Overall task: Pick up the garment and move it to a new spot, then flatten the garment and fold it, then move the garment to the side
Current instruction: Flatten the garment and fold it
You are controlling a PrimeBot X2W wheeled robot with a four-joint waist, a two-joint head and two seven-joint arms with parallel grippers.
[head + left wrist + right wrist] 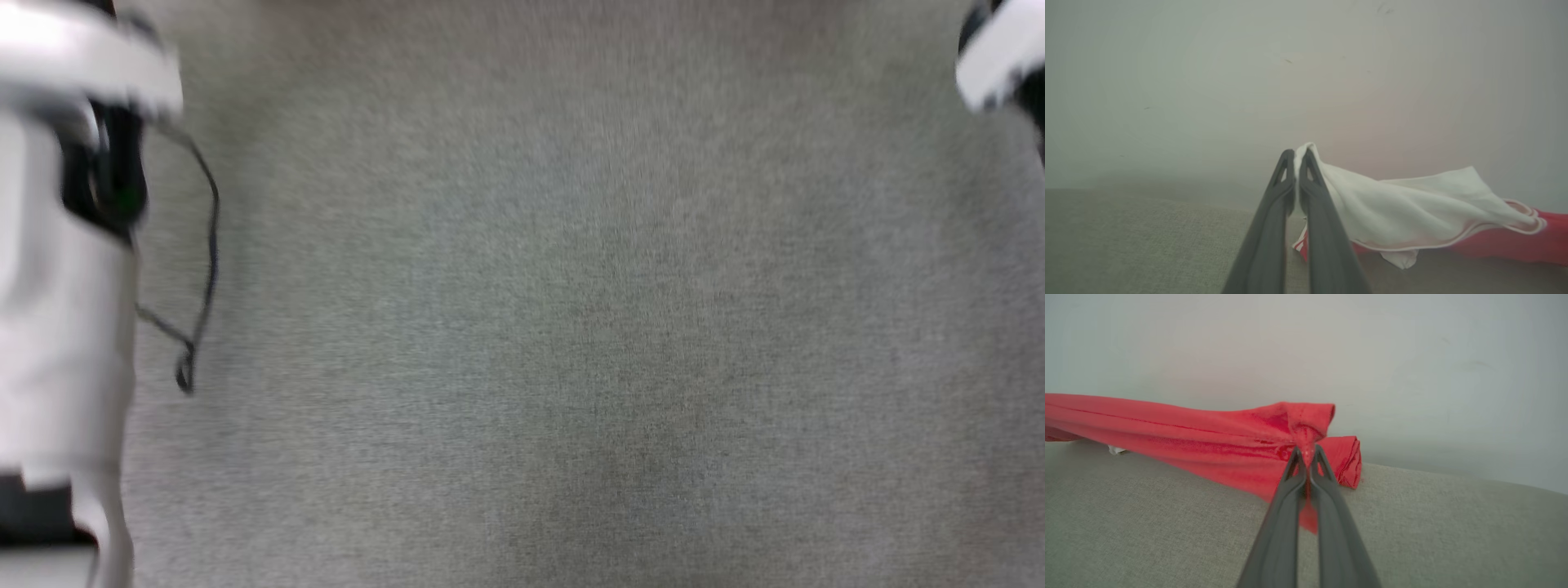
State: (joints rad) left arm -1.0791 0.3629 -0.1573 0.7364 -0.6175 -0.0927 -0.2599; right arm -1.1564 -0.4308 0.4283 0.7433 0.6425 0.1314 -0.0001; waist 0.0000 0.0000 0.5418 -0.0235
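Observation:
In the left wrist view my left gripper [1297, 153] is shut on a white sleeve edge of the garment [1412, 212], whose white cloth trails to the right into red fabric with striped trim, well above the grey cloth surface. Over in the right wrist view, my right gripper [1306, 451] is shut on a bunched red corner of the garment [1208, 437], and the red fabric stretches away to the left, lifted well off the surface. The head view is blurred and shows pale arm parts at the left edge [65, 310] and top right corner [1000, 57].
A grey woven surface [571, 327] spreads across the head view. A thin black cable [200, 269] hangs beside the left arm. A plain pale wall [1412, 355] stands behind the surface in both wrist views.

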